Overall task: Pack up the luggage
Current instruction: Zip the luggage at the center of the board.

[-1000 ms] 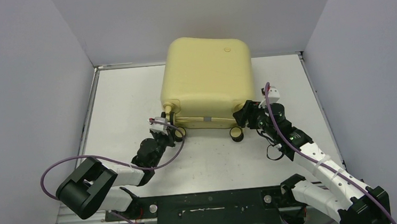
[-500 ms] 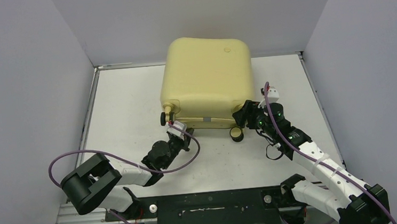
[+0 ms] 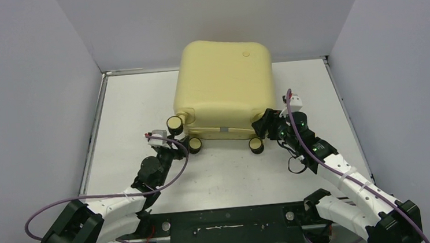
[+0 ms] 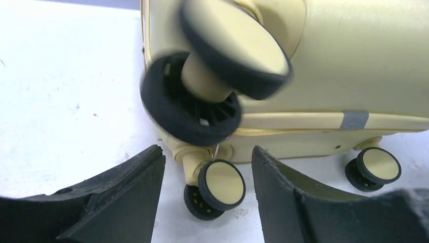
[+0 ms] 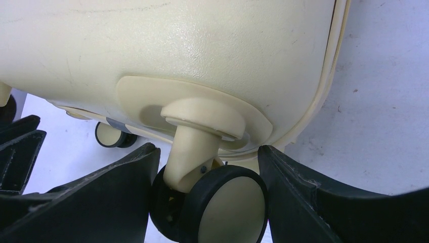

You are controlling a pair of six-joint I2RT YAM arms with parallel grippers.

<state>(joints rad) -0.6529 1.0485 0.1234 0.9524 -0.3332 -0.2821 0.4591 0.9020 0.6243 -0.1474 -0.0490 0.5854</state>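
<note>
Top external view: the pale yellow hard-shell suitcase (image 3: 224,86) lies closed, far-centre on the white surface (image 3: 136,104). Our right end effector (image 5: 208,162) clamps a black-and-cream corner wheel (image 5: 227,207); the left end effector (image 4: 206,157) gapes empty nearby. We should brace firmly before opening it.

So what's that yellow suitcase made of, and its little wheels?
The luggage shell looks like hard moulded plastic: pale yellow, fine grain, soft sheen. The wheel seems a matt black rubbery tyre around a smooth cream plastic hub and stem, though looks alone can't confirm it.
</note>
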